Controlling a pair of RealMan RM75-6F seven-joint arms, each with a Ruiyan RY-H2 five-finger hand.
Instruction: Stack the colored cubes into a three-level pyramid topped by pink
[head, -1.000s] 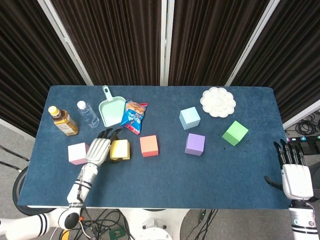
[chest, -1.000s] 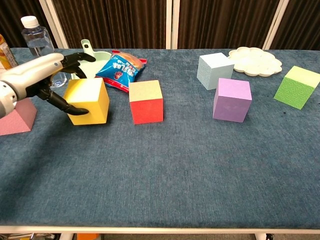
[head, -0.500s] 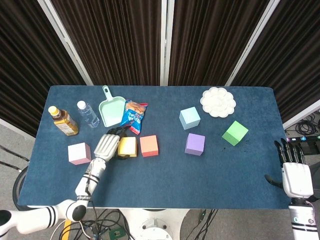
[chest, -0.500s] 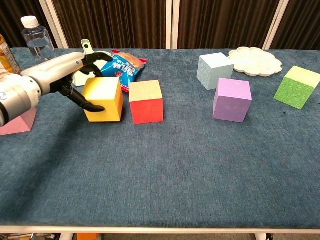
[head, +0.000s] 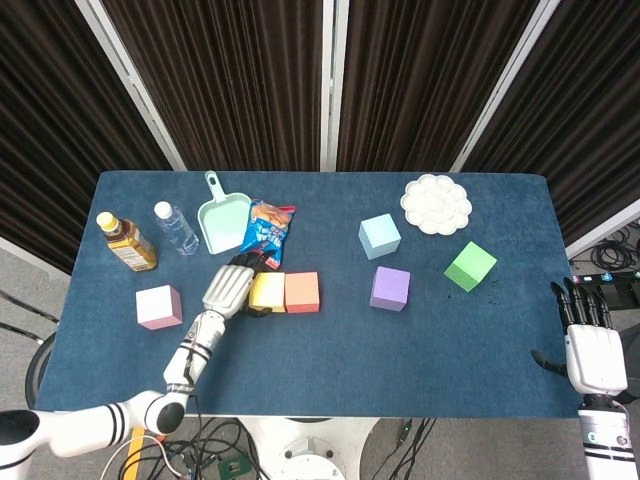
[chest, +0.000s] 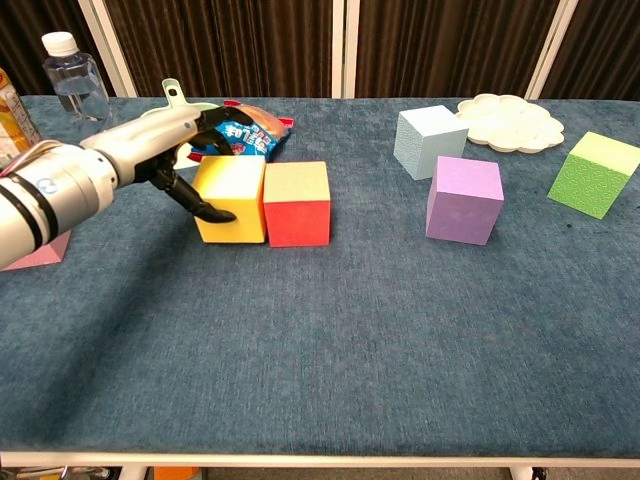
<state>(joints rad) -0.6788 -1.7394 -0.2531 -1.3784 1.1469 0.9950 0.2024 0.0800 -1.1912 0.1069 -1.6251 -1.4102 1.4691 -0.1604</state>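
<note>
Cubes lay unstacked: the left hand (chest: 165, 150) pushed the yellow cube (chest: 231, 198) against the red cube (chest: 296, 203); the right hand (head: 593, 345) hung spread, empty; the pink cube (head: 159, 306) waited.

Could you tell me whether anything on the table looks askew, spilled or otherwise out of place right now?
Nothing looks spilled or damaged. The green cube sits turned at an angle to the table edge, unlike the yellow cube and red cube, which sit squarely side by side. The snack bag lies flat beside the scoop.

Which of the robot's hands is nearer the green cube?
Right. The right hand hangs off the table's right end, below the green cube; the left hand pushes the yellow cube.
</note>
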